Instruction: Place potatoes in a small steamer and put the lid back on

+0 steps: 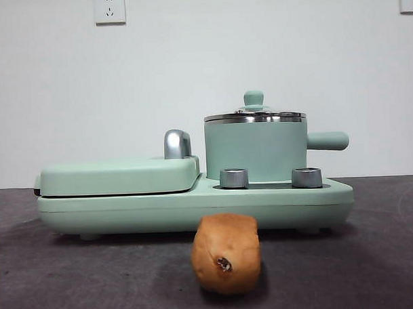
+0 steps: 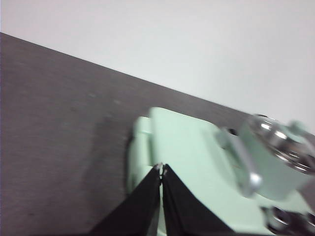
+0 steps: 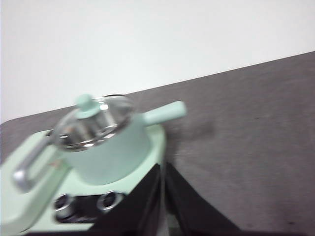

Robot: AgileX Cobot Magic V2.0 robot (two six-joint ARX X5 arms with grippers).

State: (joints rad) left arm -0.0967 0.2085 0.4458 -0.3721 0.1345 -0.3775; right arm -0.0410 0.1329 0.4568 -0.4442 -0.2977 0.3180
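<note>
Potato waits in front of the closed steamer, both arms empty

Potato [image 1: 225, 253], oblong and orange-brown, lies on the dark surface [image 1: 373, 257] just in front of the mint-green cooker base [image 1: 195, 209]. Its long axis runs front to back, with the end bearing the dark eye spot facing the front camera. Behind it the small steamer [image 1: 256, 151] stands on the base, stubby handle pointing right, and the glass lid [image 1: 255, 115] with its mint knob sits on the rim.

Neither wrist view shows the potato. The left gripper [image 2: 161, 169] hovers short of the flat griddle cover [image 2: 182, 147], jaws pressed together and empty. The right gripper [image 3: 162, 169] hovers near the steamer's handle side, jaws likewise pressed together and empty.

Judging from this, the lid must come off first. The right gripper seems nearer the knob; which arm is nearer the potato cannot be told.
</note>
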